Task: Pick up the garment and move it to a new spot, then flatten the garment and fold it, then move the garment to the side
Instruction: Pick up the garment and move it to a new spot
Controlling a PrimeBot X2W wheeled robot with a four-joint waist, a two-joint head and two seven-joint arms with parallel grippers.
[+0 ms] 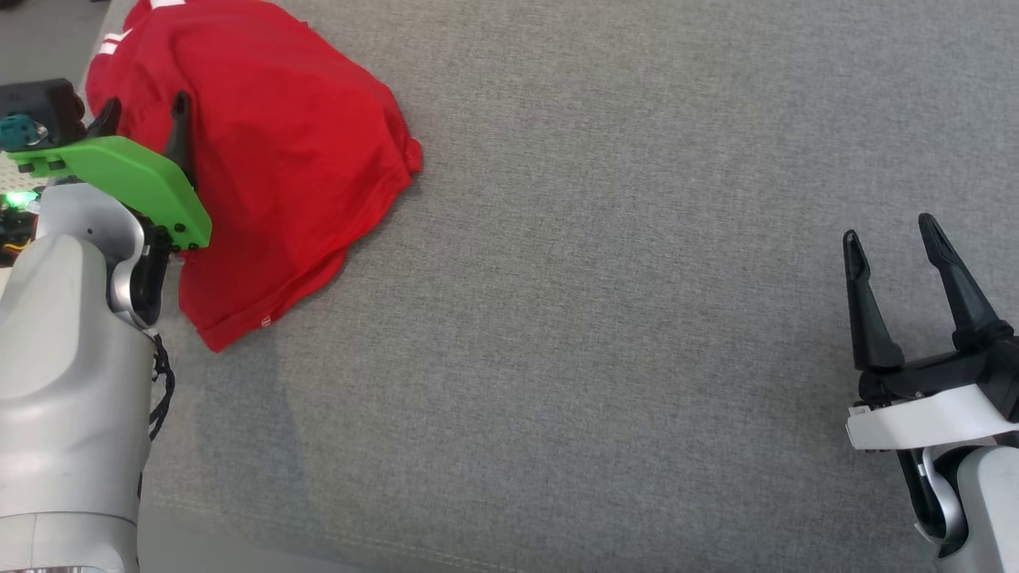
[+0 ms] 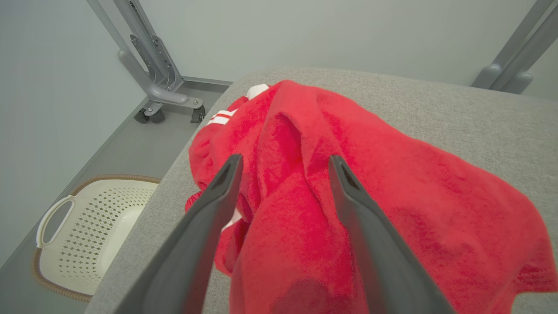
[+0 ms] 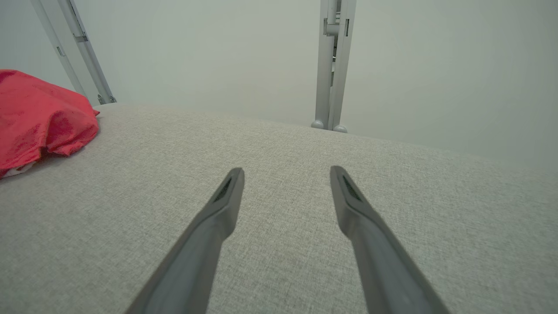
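A crumpled red garment [image 1: 279, 159] with white stripes lies in a heap at the far left corner of the grey fabric surface [image 1: 597, 278]. My left gripper [image 1: 143, 107] hovers over the heap's left side, jaws open and nothing between them. In the left wrist view the garment [image 2: 392, 196] bunches up under the open left gripper [image 2: 283, 163]. My right gripper [image 1: 888, 231] stands open at the lower right, far from the cloth, over bare fabric. In the right wrist view, the garment [image 3: 39, 113] shows at the left edge, well away from the open right gripper [image 3: 285, 172].
A white perforated laundry basket [image 2: 87, 231] sits on the floor beside the surface's left edge. Grey metal frame legs [image 2: 152, 74] stand beyond the far edge, and another post [image 3: 331, 65] rises behind the surface in the right wrist view.
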